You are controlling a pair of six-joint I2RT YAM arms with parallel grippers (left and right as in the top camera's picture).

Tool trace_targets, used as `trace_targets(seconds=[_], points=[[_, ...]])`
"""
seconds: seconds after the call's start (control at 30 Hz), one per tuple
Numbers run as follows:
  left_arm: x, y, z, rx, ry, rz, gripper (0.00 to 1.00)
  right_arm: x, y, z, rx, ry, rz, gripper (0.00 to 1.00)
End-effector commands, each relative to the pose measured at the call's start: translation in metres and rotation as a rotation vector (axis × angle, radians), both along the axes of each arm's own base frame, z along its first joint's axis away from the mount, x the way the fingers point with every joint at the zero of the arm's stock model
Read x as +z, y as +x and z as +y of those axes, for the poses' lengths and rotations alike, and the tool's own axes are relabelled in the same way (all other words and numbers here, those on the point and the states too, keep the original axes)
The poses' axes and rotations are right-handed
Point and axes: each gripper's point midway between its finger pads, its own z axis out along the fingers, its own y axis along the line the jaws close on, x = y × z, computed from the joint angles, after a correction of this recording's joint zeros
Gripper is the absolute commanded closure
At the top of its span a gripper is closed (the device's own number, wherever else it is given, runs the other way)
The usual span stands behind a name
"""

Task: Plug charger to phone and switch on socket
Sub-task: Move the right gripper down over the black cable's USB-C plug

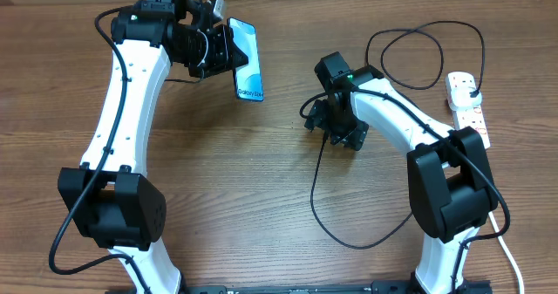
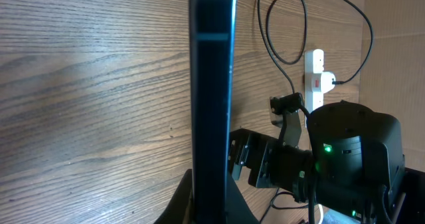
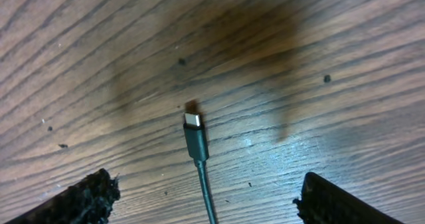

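Fingertips [image 3: 80, 199] of the right end effector [image 3: 209, 201] sit at the bottom corners of the right wrist view, spread wide and holding nothing. Between them lies the charger [image 3: 197, 141], its small connector tip flat on the tabletop [image 3: 99, 64] and pointing away from the wrist. The likeliest slip starts here: if the jaws close off-centre, one finger reaches the thin cable first and pushes it sideways, or the tip rolls so that it is gripped crooked.

Farther off, the left end effector [image 1: 218, 50] is clamped on the phone [image 1: 248, 63], held up off the tabletop with its screen showing to the overhead camera (edge-on in the left wrist view). A crooked connector would likely scrape the phone's edge instead of entering the port, and a hard push could shift the phone in its grip.

The cable's slack loops around the right arm, so lifting the tip may snag it or tug the plug.

Farthest away, the socket [image 1: 471, 118] lies at the right edge with the plug seated; whether its switch is on cannot be told.
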Motion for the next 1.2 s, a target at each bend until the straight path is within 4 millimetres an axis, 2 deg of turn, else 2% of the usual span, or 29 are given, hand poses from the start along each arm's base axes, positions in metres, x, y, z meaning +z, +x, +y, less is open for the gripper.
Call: trace_targets(seconds=[0.0, 0.13, 0.3, 0.4, 0.5, 0.7, 0.77, 0.83, 0.93, 1.17], points=[[0.012, 0.003, -0.004, -0.007, -0.021, -0.031, 0.96, 0.004, 0.001, 0.002, 0.022, 0.012, -0.005, 0.17], [0.012, 0.005, 0.000, 0.004, -0.021, -0.034, 0.96, 0.012, 0.000, 0.002, 0.022, 0.006, 0.011, 0.18], [0.012, 0.009, 0.012, 0.031, -0.021, -0.035, 0.96, 0.033, -0.001, 0.001, 0.030, -0.005, 0.030, 0.18], [0.012, 0.010, 0.015, 0.040, -0.022, -0.035, 0.96, 0.040, -0.005, 0.002, 0.035, -0.012, 0.046, 0.22], [0.012, 0.010, 0.015, 0.040, -0.022, -0.036, 0.96, 0.036, -0.008, 0.000, 0.030, -0.029, 0.065, 0.26], [0.012, 0.011, 0.016, 0.041, -0.023, -0.036, 0.96, 0.017, -0.010, -0.002, 0.014, -0.064, 0.104, 0.27], [0.012, 0.010, 0.016, 0.041, -0.023, -0.036, 0.96, 0.010, -0.010, 0.002, 0.021, -0.066, 0.112, 0.27], [0.013, 0.010, 0.016, 0.041, -0.023, -0.036, 0.96, 0.006, -0.011, 0.007, 0.033, -0.067, 0.112, 0.32], [0.012, 0.011, 0.016, 0.041, -0.022, -0.036, 0.96, 0.005, -0.011, 0.022, 0.066, -0.067, 0.083, 0.33], [0.012, 0.010, 0.016, 0.041, -0.022, -0.035, 0.96, 0.001, -0.012, 0.009, 0.028, -0.168, 0.061, 0.38]])
